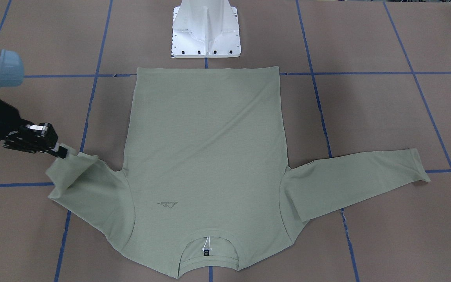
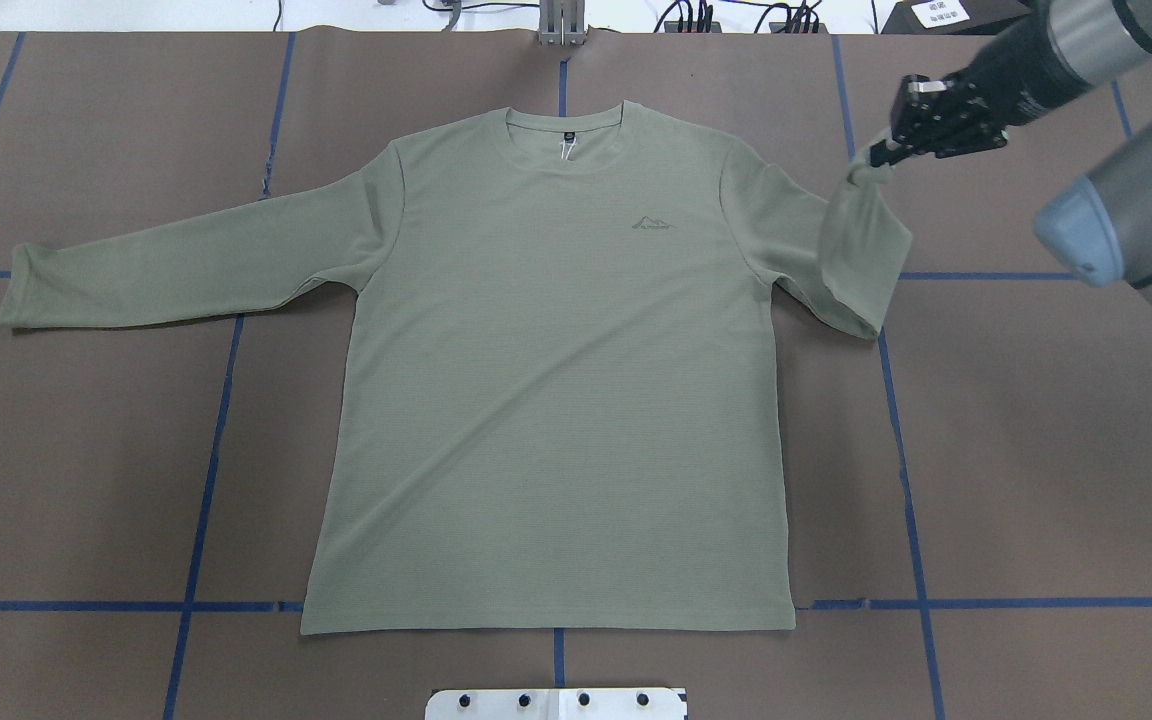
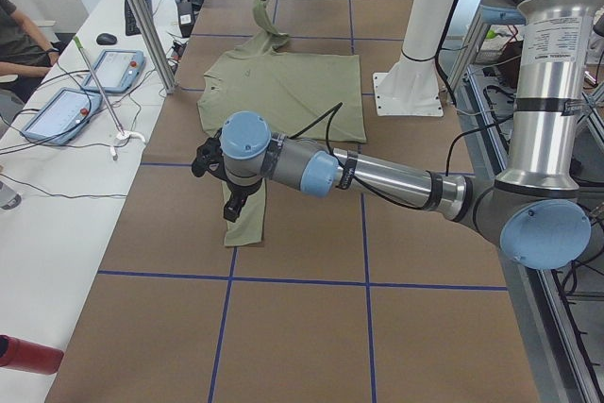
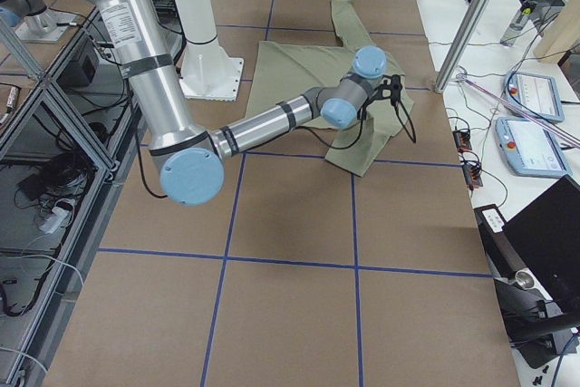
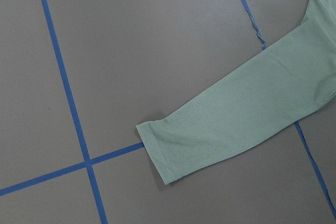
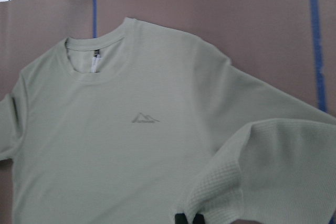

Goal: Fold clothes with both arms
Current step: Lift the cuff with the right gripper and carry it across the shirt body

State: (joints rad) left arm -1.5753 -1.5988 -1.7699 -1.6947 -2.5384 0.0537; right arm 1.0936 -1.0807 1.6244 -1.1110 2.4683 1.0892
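**Sage sleeve pinched for folding**

Sage-green shirt (image 2: 556,400) lies spread front-up. Its cuff (image 2: 868,172) is clamped in the right gripper (image 2: 879,153). The sleeve (image 2: 861,240) hangs below it, partly off the table (image 2: 1036,450), likely so it can swing across the chest. Beneath the left gripper (image 3: 209,159) lies the other sleeve (image 2: 186,265); its cuff lies flat.

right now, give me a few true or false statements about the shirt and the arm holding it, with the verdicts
1. The right gripper has its jaws shut on one sleeve, holding its cuff off the table. True.
2. The other sleeve is folded across the chest. False: it lies flat, stretched out sideways.
3. The collar points at the white base. False: the hem is nearest the base.
4. The chest logo faces up. True.
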